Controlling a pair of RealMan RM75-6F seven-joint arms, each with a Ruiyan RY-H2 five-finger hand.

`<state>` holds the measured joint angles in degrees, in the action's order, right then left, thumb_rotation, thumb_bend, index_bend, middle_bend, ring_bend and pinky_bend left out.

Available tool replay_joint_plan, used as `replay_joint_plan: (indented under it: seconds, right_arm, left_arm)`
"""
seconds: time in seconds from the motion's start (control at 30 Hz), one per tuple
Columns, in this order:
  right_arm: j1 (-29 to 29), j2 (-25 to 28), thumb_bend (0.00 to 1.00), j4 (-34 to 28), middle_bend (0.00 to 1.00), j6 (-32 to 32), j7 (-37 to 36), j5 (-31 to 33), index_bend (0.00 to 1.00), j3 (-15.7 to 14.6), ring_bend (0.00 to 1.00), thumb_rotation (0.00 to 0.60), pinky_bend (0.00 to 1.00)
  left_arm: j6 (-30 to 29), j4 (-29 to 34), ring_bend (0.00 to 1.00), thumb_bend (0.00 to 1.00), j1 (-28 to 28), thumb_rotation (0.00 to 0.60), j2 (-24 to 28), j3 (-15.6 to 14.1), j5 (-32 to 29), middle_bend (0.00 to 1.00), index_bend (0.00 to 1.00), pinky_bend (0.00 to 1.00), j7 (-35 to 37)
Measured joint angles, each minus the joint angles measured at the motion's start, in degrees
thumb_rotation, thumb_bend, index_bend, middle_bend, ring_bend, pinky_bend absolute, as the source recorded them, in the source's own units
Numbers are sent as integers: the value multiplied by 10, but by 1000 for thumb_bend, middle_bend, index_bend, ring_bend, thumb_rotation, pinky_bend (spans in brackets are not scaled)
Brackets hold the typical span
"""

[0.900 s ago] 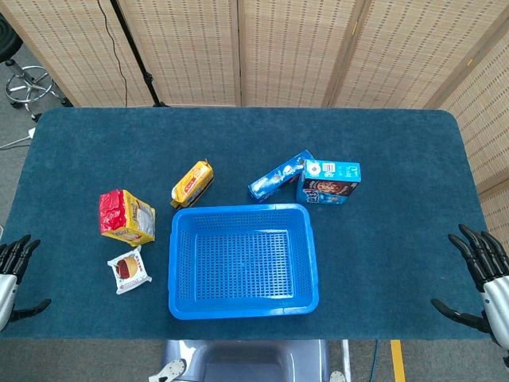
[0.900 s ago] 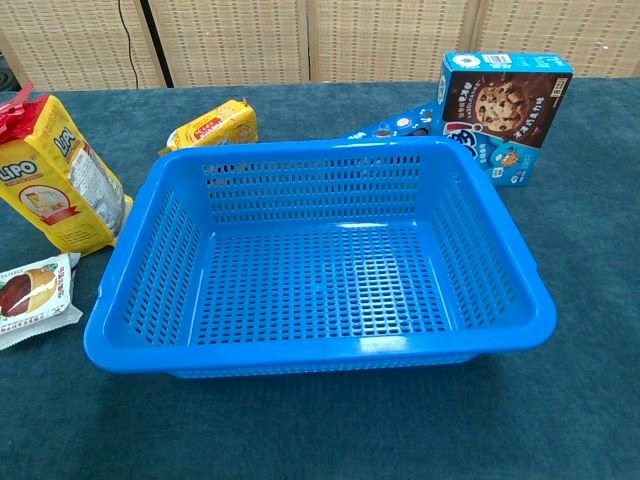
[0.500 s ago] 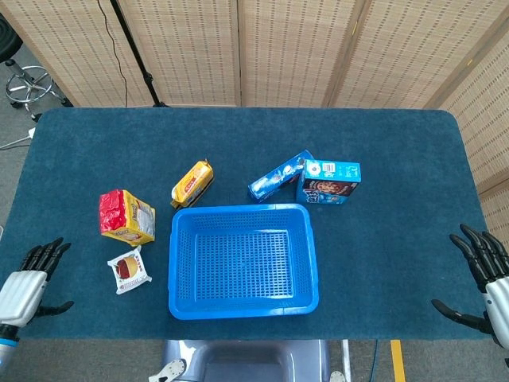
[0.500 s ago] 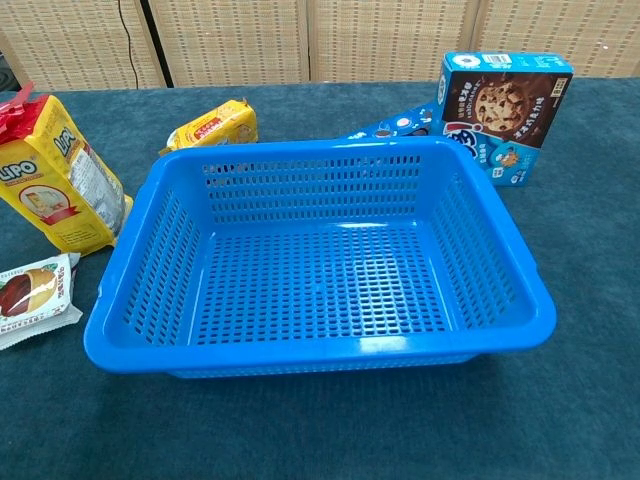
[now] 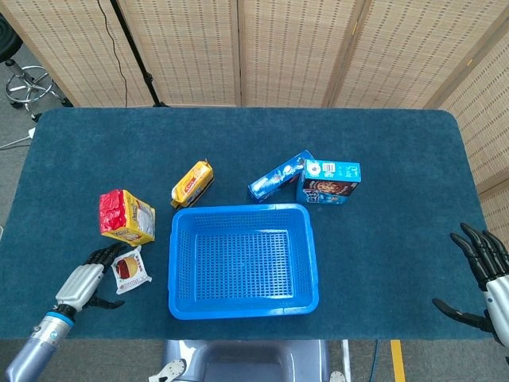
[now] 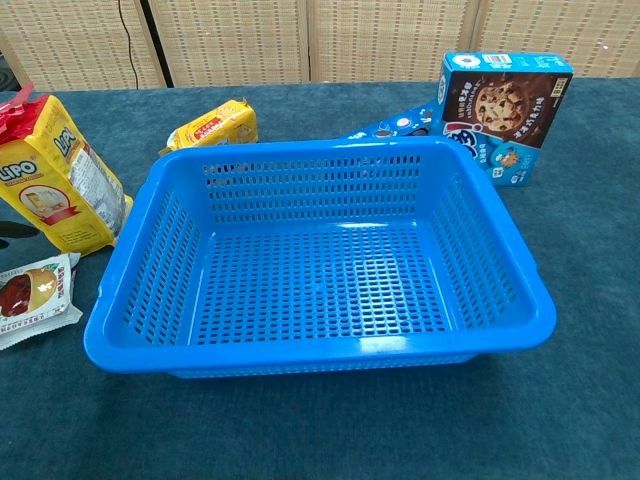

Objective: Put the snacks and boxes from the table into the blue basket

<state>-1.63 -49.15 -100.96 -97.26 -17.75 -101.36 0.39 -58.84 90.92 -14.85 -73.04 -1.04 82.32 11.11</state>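
The empty blue basket (image 5: pixel 305 239) (image 6: pixel 140 265) sits at the table's near middle. Left of it lie a small white snack packet (image 5: pixel 131 270) (image 6: pixel 35 296) and a red-and-yellow bag (image 5: pixel 126 216) (image 6: pixel 62 185). Behind the basket are a yellow biscuit pack (image 5: pixel 192 183) (image 6: pixel 212 124), a blue cookie sleeve (image 5: pixel 278 176) (image 6: pixel 385 128) and an upright blue cookie box (image 5: pixel 328 182) (image 6: pixel 506 112). My left hand (image 5: pixel 89 278) is open, fingers spread, just left of the white packet. At the table's right front edge my right hand (image 5: pixel 482 271) is open and holds nothing.
Dark blue cloth covers the table (image 5: pixel 238 135). Wicker screens stand behind it, with a stool (image 5: pixel 28 83) at the far left. The robot's base shows below the front edge.
My left hand has swept in from the table's left front edge rightward to the white snack packet. The right hand has barely moved. No object has shifted.
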Motion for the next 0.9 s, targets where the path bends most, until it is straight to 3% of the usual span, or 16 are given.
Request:
replay_joint_plan:
  seconds: [0.23, 0.3, 0.37, 0.47, 0.63, 0.9]
  right_arm:
    - [0, 2, 0, 2, 0, -1, -8, 6, 0, 2, 0, 600, 0]
    - [0, 2, 0, 2, 0, 0, -10, 7, 0, 2, 0, 600, 0]
    - [0, 3, 0, 3, 0, 0, -11, 8, 0, 2, 0, 600, 0]
    - [0, 3, 0, 3, 0, 0, -14, 9, 0, 3, 0, 600, 0]
    - [-1, 4, 0, 3, 0, 2, -16, 10, 0, 3, 0, 600, 0]
    - [-1, 4, 0, 1, 0, 3, -15, 5, 0, 1, 0, 600, 0]
  left_arm:
    - [16, -11, 0, 68, -15, 600, -30, 15, -37, 0, 0, 19, -7]
    - [21, -12, 0, 89, -18, 600, -37, 17, -49, 0, 0, 83, -21]
    - [25, -13, 29, 117, -22, 600, -45, 19, -62, 4, 14, 225, -33]
    - [22, -14, 178, 184, -24, 600, -57, 23, -74, 112, 144, 390, -48]
    - [6, -15, 331, 273, -22, 600, -70, 28, -88, 279, 346, 514, -66]
    - [-3, -7, 371, 305, -19, 600, -62, 31, -94, 325, 390, 543, -63]
